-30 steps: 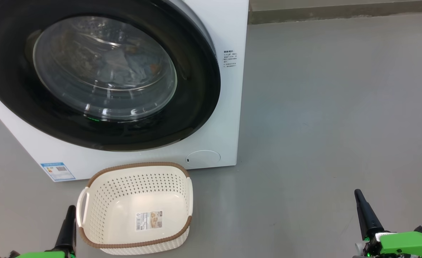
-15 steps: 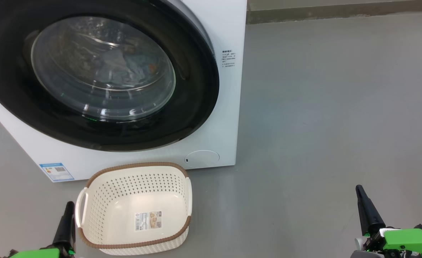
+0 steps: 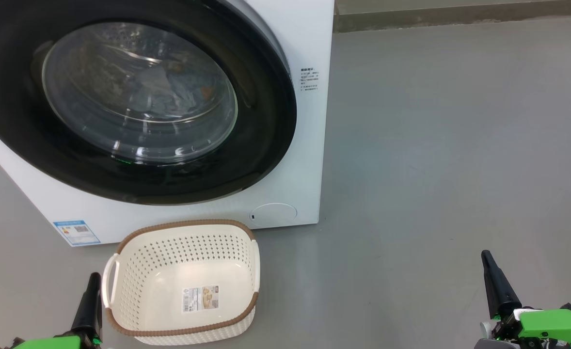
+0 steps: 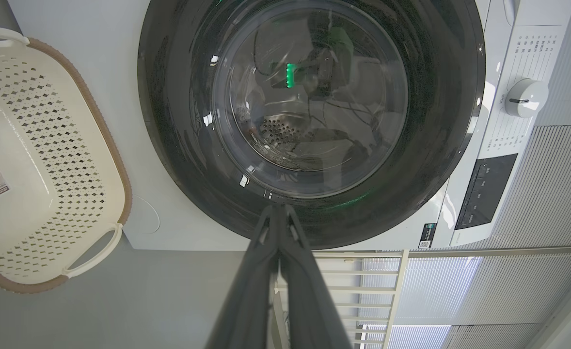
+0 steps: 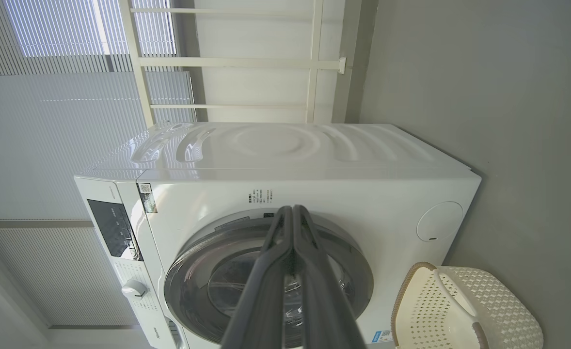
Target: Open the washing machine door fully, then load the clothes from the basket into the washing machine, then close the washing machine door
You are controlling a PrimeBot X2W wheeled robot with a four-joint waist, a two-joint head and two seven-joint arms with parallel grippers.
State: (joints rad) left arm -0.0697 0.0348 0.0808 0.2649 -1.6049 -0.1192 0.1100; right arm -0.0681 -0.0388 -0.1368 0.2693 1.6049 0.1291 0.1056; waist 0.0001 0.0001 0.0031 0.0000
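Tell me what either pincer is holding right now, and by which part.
Nothing is held. The left pincer and the right pincer are both shut with nothing between them, and the basket sits empty.

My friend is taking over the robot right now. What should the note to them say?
Grippers: the left gripper is shut and holds nothing, low beside the basket. The right gripper is shut and holds nothing, over the floor.
Things: the washing machine door looks closed against the washing machine. The clothes lie inside, seen through the door. The basket is empty, on the floor in front of the machine.
Done: loading, and seemingly closing.
Left: probably nothing; whether the door has latched cannot be told.
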